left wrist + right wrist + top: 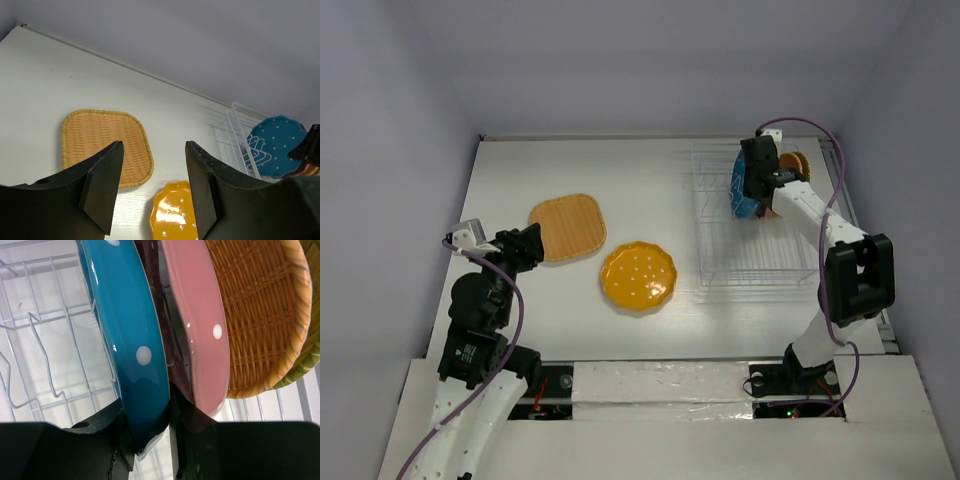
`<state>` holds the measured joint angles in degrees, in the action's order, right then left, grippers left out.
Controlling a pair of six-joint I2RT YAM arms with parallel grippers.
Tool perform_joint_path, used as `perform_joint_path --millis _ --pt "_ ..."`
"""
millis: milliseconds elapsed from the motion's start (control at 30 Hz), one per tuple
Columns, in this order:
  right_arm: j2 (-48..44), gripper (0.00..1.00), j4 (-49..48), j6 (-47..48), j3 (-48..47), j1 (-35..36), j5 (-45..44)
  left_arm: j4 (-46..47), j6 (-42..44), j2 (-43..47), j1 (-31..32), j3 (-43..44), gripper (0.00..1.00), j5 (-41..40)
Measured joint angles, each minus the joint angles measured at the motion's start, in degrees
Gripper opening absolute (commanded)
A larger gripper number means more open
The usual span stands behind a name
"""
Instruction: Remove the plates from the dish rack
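Left gripper (534,241): low over the near left of the worktop (620,170), just beside the near edge of the woven plate. Its fingers (102,185) stand fairly wide apart with nothing between them.
Yellow plate (638,276): round, scalloped, with white dots. It lies flat on the worktop between the woven plate and the dish rack, touching neither.
Woven plate (568,227): orange rounded square, flat on the worktop, left of the yellow plate and a little farther back.
Dish rack (750,260): pale wire frame on the right of the worktop. Its near slots are bare, and the plates stand on edge at its far end.
Right gripper (760,175): reaches over the far end of the rack, its fingers (100,440) closed narrow on the rim of the teal plate.
Teal plate (130,315): upright in the rack, white-dotted, its edge pinched between the right fingers.
Pink plate (197,315): upright just beside the teal one, also dotted.
Second woven plate (255,305): orange, on edge behind the pink plate.
Green-yellow rim (307,360): only a sliver shows behind the second woven plate.
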<state>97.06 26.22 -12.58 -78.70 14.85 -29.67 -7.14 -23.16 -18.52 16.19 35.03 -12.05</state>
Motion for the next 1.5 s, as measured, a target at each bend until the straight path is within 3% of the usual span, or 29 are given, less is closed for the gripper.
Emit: perform_joint_path --millis 267,467,667,833,1167,1500 --pt "-4.72 0.0 0.55 2.62 0.02 1.42 -1.9 0.0 0.0 0.0 0.0 0.0 0.49 0.0" --pt "-13.42 0.0 1.2 3.37 0.13 2.29 -2.27 0.0 0.0 0.02 0.0 0.0 0.49 0.0" --pt "-25.88 0.0 -0.55 0.57 3.3 5.77 4.37 0.0 0.0 0.02 0.0 0.0 0.49 0.0" --pt "-30.73 0.0 -4.9 -4.17 9.64 10.73 15.65 0.0 0.0 0.02 0.0 0.0 0.49 0.0" --pt "-20.96 0.0 -13.73 -13.6 25.51 24.13 43.8 0.0 0.0 0.68 0.0 0.0 0.49 0.0" --pt "-16.48 0.0 -20.35 -17.94 30.51 25.59 49.05 0.0 0.0 0.66 -0.07 0.0 0.49 0.0"
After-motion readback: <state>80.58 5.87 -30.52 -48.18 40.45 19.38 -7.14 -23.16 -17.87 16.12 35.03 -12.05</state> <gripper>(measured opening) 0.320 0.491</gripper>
